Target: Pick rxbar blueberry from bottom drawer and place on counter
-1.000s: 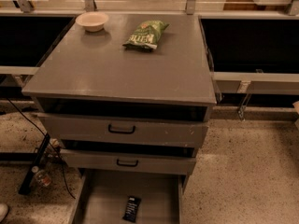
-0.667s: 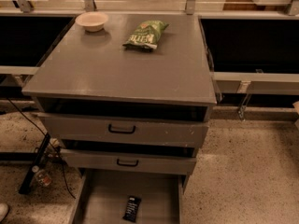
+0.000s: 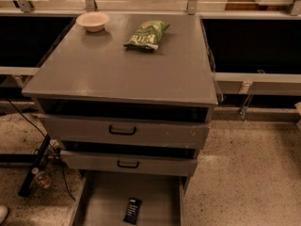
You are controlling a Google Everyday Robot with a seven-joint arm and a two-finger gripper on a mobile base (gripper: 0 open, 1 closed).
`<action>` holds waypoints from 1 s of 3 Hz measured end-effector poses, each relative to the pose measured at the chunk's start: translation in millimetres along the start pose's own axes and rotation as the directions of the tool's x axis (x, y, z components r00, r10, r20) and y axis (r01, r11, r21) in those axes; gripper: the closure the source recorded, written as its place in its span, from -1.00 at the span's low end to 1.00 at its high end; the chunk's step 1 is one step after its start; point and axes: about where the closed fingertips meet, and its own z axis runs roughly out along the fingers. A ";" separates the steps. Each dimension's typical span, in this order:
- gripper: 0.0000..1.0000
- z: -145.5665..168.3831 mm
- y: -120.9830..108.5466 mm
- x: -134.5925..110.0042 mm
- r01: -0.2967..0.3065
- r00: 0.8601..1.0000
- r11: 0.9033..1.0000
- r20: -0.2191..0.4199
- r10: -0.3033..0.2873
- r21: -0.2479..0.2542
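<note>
- The rxbar blueberry [image 3: 132, 210] is a small flat bar in a near-black wrapper; its pale lettering is too small to read.
- It lies flat on the floor of the bottom drawer [image 3: 160, 197], roughly mid-width and near the picture's lower edge.
- The bottom drawer is pulled out: a wide, shallow grey tray with a plain floor.
- Above it, the middle drawer [image 3: 155, 165] and the top drawer [image 3: 160, 133] are grey, each with a black handle, and both stand slightly out.
- The tabletop [image 3: 117, 69] is broad, matte and grey.
- A green crinkled chip bag [image 3: 147, 34] lies at its back; the white print cannot be read.
- A pale round bowl [image 3: 92, 21] sits at the back left corner.
- The end effector is out of the camera view, so I cannot tell its state.
</note>
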 end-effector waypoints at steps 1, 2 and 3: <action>-1.00 3.6 -4.8 2.7 0.001 1.000 1.000 -0.006 -0.002 -0.013; -1.00 -4.4 -28.7 -31.9 0.051 0.999 0.998 0.005 -0.051 -0.027; -1.00 -23.6 -29.8 -62.3 0.108 0.993 0.994 0.039 -0.107 -0.011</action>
